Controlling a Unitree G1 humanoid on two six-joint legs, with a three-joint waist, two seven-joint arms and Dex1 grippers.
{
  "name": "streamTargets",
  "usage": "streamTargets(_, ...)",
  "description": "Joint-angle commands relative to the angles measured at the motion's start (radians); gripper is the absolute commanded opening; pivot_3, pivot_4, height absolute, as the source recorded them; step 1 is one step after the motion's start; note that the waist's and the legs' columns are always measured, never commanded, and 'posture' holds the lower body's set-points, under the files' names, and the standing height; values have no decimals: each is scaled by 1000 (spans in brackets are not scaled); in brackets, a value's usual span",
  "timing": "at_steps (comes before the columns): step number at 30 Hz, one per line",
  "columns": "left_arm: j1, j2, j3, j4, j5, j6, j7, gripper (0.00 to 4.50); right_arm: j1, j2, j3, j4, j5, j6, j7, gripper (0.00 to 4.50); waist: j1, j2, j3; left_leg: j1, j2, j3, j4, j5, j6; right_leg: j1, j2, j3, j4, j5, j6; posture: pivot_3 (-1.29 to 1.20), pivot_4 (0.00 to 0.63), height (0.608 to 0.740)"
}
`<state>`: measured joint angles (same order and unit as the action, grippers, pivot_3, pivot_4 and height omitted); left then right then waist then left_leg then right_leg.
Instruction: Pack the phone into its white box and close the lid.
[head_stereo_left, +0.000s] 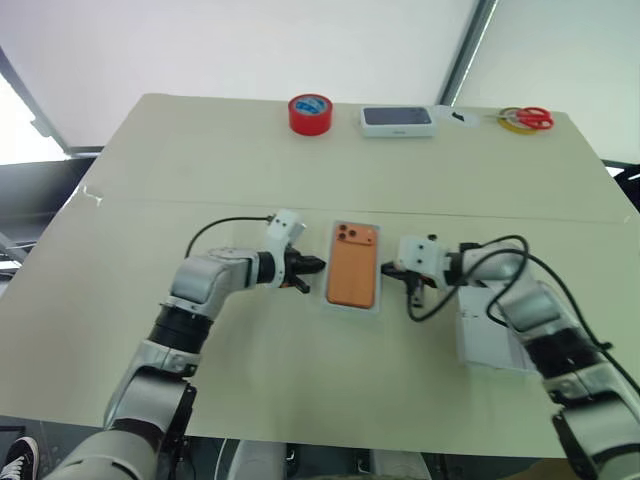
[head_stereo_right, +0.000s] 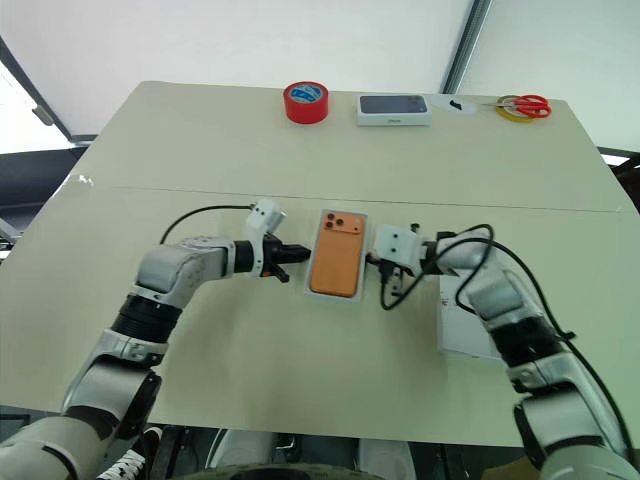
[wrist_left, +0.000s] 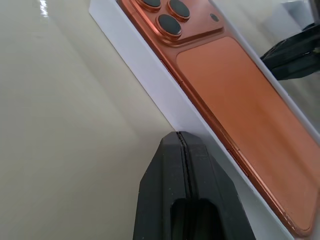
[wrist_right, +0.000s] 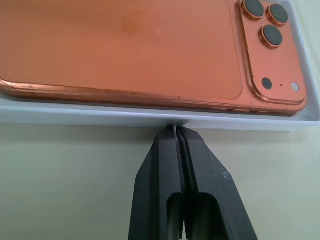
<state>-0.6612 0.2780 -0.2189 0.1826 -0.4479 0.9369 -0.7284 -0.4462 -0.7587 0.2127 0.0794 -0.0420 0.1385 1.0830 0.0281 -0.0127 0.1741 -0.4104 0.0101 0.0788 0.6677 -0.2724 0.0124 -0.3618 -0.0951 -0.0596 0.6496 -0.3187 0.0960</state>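
Observation:
The orange phone (head_stereo_left: 353, 265) lies back up in the white box (head_stereo_left: 328, 285) at the table's middle, its three lenses at the far end. My left gripper (head_stereo_left: 316, 265) is shut and empty, its fingertips (wrist_left: 181, 137) against the box's left long wall. On the opposite long wall my right gripper (head_stereo_left: 388, 268) is also shut and empty, its fingertips (wrist_right: 176, 131) touching the wall. The lid (head_stereo_left: 487, 340) lies open side up to the right, partly under my right forearm.
A red tape roll (head_stereo_left: 310, 113), a white box with a dark top (head_stereo_left: 397, 121) and red-handled scissors (head_stereo_left: 527, 119) line the table's far edge. A seam (head_stereo_left: 200, 207) crosses the table behind the phone.

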Motion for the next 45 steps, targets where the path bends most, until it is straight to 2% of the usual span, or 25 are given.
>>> streamTargets(1,-34,-75,-72,14,-6,-6,-64,0,47,-48,-55,-110,52,13,31,75,2,0,0,0,0,0,0,0,0,0,0,0,0,0,0,0,150,730)
streamTargets(9,-57,-143,-105,53,45,-48,-92,0,151,-126,-121,-185,69,40,45,75,7,0,0,0,1,0,0,0,0,0,1,0,0,0,0,0,150,730)
streamTargets(18,-52,-134,-87,79,90,-97,-105,0,212,-160,-162,-194,65,32,32,75,8,0,0,0,1,0,0,0,0,0,0,0,0,0,0,0,150,730)
streamTargets(22,-29,-101,-99,39,110,-118,-115,0,232,-196,-172,-154,43,-11,31,75,7,0,0,0,1,0,0,0,0,0,0,0,0,0,0,0,150,730)
streamTargets(30,19,-19,42,-48,70,-190,-118,0,339,-304,-251,-80,45,-112,30,75,9,1,0,1,2,-1,1,0,0,0,0,0,0,0,0,0,150,730)
streamTargets(35,64,36,101,-121,40,-222,-143,0,381,-329,-308,-67,95,-146,50,75,7,1,0,1,2,-1,1,0,1,1,0,0,0,0,0,0,150,730)
streamTargets(36,78,63,110,-135,38,-226,-155,0,376,-332,-331,-74,145,-78,77,75,6,1,0,1,2,-1,1,0,1,1,0,0,0,0,0,0,150,730)
streamTargets(39,130,135,154,-192,12,-272,-215,813,328,-301,-382,-115,239,78,57,901,-6,2,0,1,2,-1,0,0,0,1,0,0,0,0,0,0,150,730)
streamTargets(44,252,238,213,-260,-2,-482,-354,3267,283,-203,-454,-254,320,308,-113,3434,-19,2,0,1,3,-1,-1,0,0,0,1,0,-1,0,-1,0,150,730)
streamTargets(45,280,259,224,-265,5,-531,-381,3276,287,-193,-462,-280,317,357,-151,3960,-19,2,0,1,3,-1,-1,0,0,0,0,0,-1,0,-1,0,150,730)
